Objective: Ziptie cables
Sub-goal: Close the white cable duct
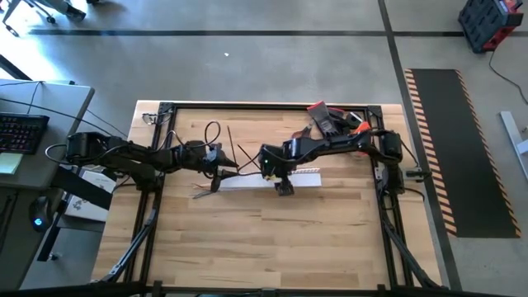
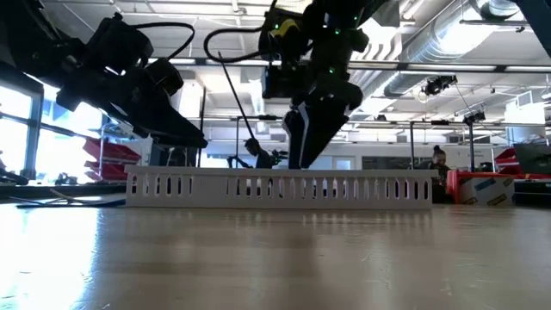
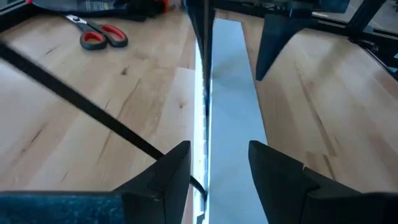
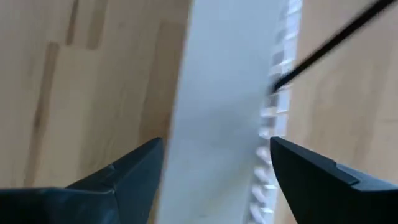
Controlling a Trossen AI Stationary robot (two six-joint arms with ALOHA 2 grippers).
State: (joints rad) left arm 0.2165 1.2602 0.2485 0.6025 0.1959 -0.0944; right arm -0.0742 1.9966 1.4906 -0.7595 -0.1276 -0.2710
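While both grippers stood spread over the white slotted channel (image 1: 268,179), left gripper (image 3: 214,171) and right gripper (image 4: 214,165) gripped nothing; cables (image 1: 216,183) lay at the channel's left end, near the left fingers.

The slotted channel (image 2: 280,188) lay across the table's (image 1: 247,239) middle, a flat strip (image 3: 231,118) alongside it. Scissors (image 3: 102,37) lay well apart on the wood. Thin cables (image 1: 216,140) lay to the left of the channel's left end.
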